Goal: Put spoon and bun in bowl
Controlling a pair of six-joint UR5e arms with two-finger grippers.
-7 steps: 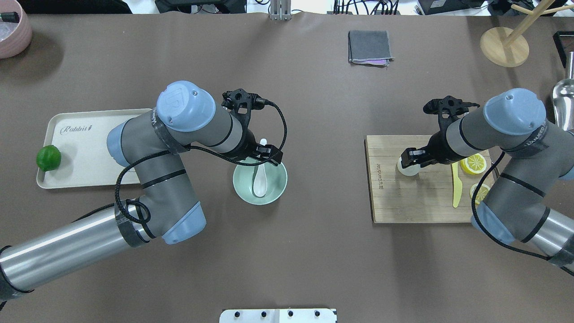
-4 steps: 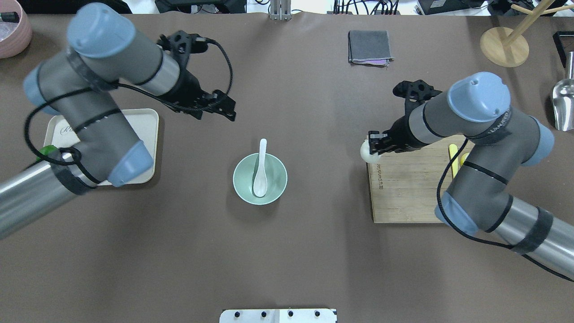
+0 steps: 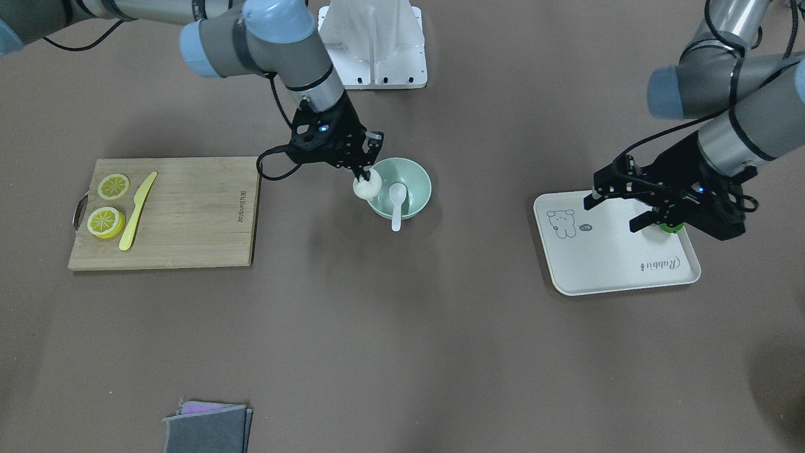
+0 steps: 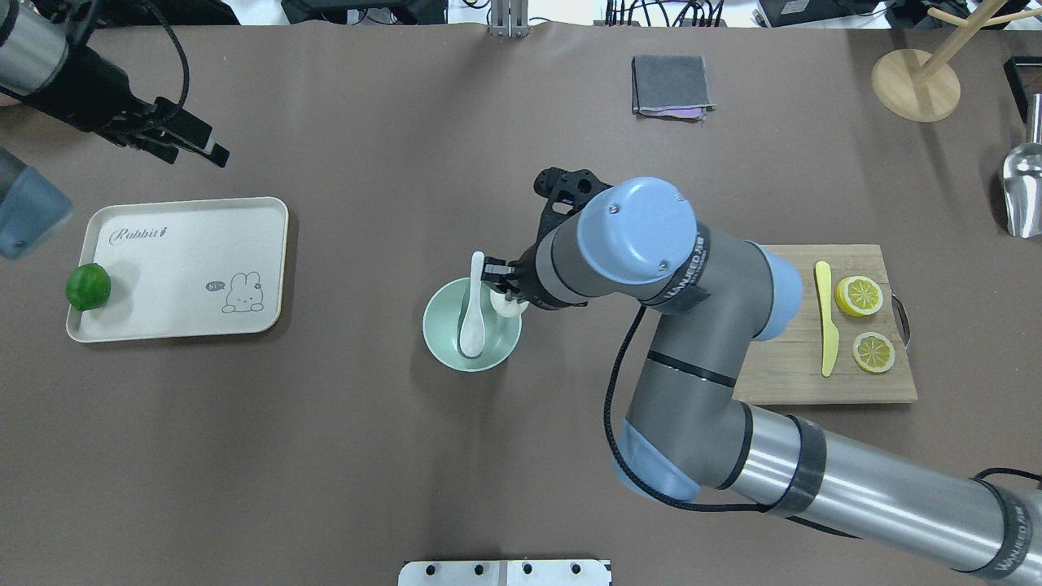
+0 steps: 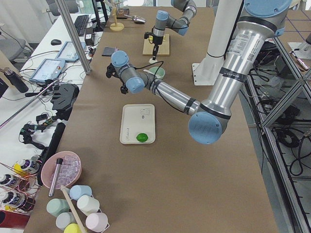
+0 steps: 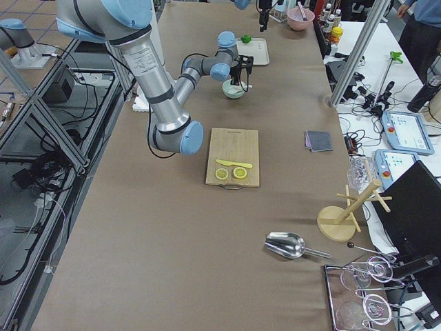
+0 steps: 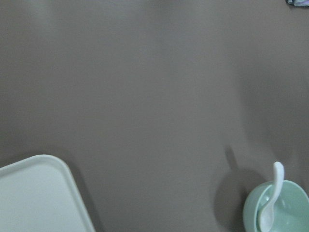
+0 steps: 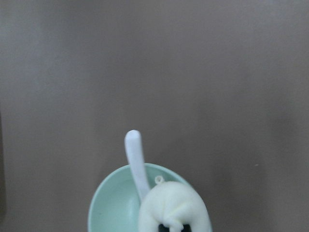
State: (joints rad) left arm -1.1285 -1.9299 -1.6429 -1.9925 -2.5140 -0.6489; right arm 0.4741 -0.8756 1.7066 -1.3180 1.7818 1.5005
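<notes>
Bowl [image 4: 445,345]: sits upright on the bare table, between the tray [image 4: 163,244] and the cutting board [image 4: 781,374]. It is placed mid-table, so I judge either arm can reach it.

Right gripper [image 4: 503,286]: its fingers are clamped on the bun from above, pointing down. It hangs over the side of the bowl's rim that faces the cutting board. Coming in from that side probably keeps it clear of the spoon's handle.

Left gripper [image 3: 614,212]: jaws apart and holding nothing. It is raised by the tray's end away from the lime [image 4: 88,286], well apart from the bowl. I judge that this leaves the other arm room to work.

Bun [image 3: 366,186]: pinched at its top, with its rounded body hanging free below the fingers. It is over the bowl's edge rather than its middle and not yet resting inside. How high it hangs above the rim I cannot tell. A short move inward before release would likely land it beside the scoop, not on the rim.

Spoon [image 4: 474,301]: already in the bowl. Its scoop lies on the bottom, and its handle leans on the far rim and pokes out beyond it, away from the robot. This half of the task looks done.
</notes>
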